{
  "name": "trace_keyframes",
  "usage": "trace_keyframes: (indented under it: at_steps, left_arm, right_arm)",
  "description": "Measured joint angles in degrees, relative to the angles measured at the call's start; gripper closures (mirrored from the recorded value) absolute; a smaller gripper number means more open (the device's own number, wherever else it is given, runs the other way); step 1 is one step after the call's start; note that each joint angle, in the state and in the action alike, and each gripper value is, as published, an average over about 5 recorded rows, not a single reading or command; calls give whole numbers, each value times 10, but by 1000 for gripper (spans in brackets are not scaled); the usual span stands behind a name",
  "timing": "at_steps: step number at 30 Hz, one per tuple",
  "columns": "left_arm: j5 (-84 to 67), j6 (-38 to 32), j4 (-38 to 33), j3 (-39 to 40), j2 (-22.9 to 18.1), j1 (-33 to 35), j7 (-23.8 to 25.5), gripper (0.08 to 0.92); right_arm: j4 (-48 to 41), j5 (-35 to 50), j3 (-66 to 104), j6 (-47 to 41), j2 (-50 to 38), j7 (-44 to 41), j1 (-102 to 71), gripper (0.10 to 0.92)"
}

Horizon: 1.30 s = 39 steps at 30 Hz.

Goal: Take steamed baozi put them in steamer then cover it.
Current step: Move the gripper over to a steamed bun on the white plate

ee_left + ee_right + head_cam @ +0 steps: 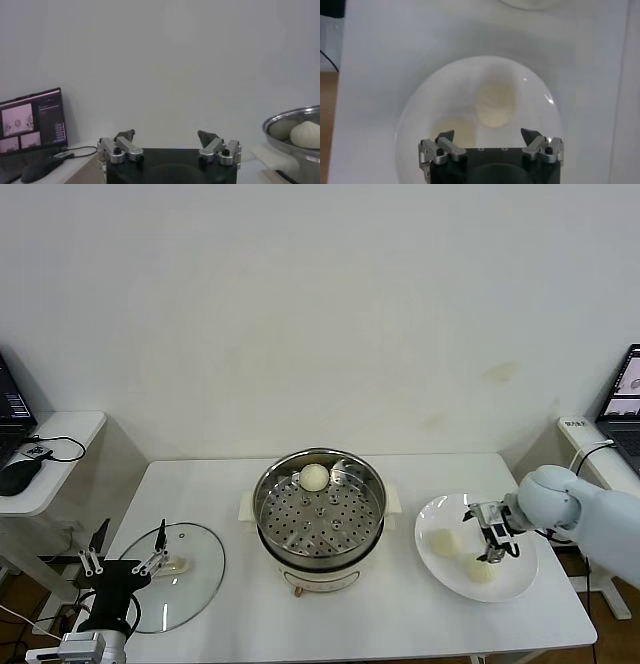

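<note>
The right gripper [494, 544] hung spread over the white plate [520, 580], where two steamed baozi [445, 541] lay looking soft, light and easily dented, so a gentle pinch across one's round sides seemed wisest

steamer [295, 131] cropped, plate buns [495, 104] blurred

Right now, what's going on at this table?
The right gripper, jaws open, hangs over the white plate, where two baozi lie. One bun already sits in the steamer at mid-table. The glass lid lies flat on the table to the steamer's left, off the pot. The left gripper waits open near the lid, holding nothing.
</note>
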Motion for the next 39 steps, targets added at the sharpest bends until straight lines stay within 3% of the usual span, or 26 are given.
trace_keyframes:
  at_steps: [20,31,39]
  left_arm:
    - [1,-1,4,-7,1,-1,0,177]
    - [0,-2,6,-8,-1,0,0,177]
    - [0,-4,6,-8,-2,0,-1,177]
  right_arm:
    - [-71,-4,40,7,72,8,-49,210]
    - [-85,-10,45,-1,89,-1,-56,358]
    - [-86,-9,48,0,92,-8,-51,418]
